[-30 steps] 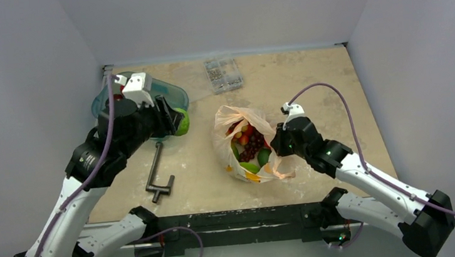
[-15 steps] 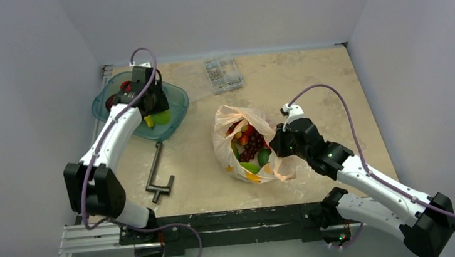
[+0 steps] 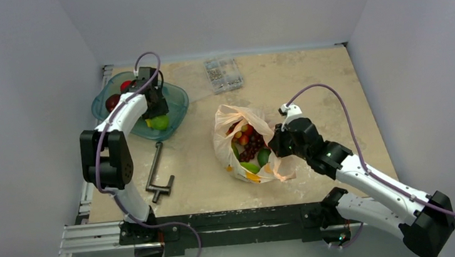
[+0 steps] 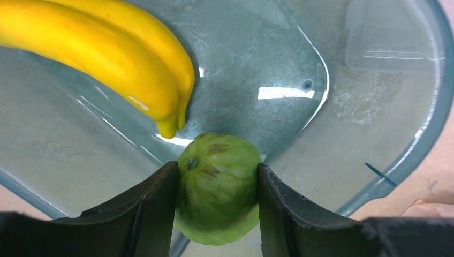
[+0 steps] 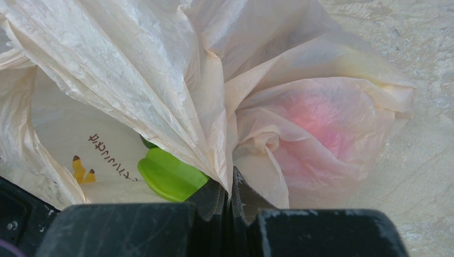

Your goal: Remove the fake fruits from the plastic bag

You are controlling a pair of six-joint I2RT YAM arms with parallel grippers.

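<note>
While the left claw (image 4: 217, 179) is clamping a green lime (image 4: 217, 198) by the teal tray (image 4: 375, 107) near rim, far left | right claw (image 5: 230, 195) is pinching the plastic bag (image 5: 134, 80) edge, mid bench (image 3: 309, 89), fruits (image 3: 248, 144) inside | risk: released lime possibly rolling over the rim; thin film possibly slipping free.

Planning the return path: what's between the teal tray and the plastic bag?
Bare table between tray and plastic bag, in the top view; the clamp lies aside.
</note>
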